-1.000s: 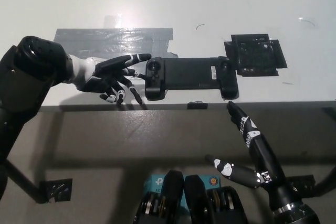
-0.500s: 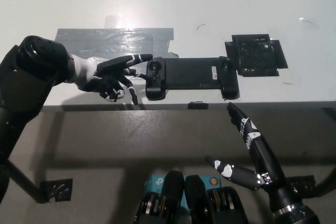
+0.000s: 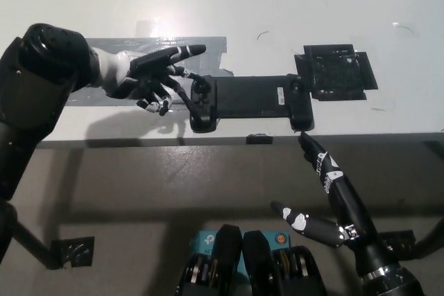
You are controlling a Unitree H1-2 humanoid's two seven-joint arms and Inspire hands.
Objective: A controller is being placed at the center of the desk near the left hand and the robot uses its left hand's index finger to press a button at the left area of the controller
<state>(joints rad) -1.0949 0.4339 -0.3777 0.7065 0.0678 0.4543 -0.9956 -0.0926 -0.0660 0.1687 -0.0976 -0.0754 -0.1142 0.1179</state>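
The left hand hovers over the white surface, just left of the controller. It holds nothing: one finger stretches out toward the right, its tip above a strip of grey tape and farther than the controller's left grip, two more reach to that grip, the others curl loosely beneath. The controller lies across the middle of the surface, close to its near edge, with a black pad just beyond its right end.

The index fingertip looks in line with the left-side buttons, so a straight drop would likely hit the controller. A slanted push could also slide the controller toward the near edge, where little room remains. Far and left of it the surface is open.

The right hand rests below the near edge, fingers spread and empty.
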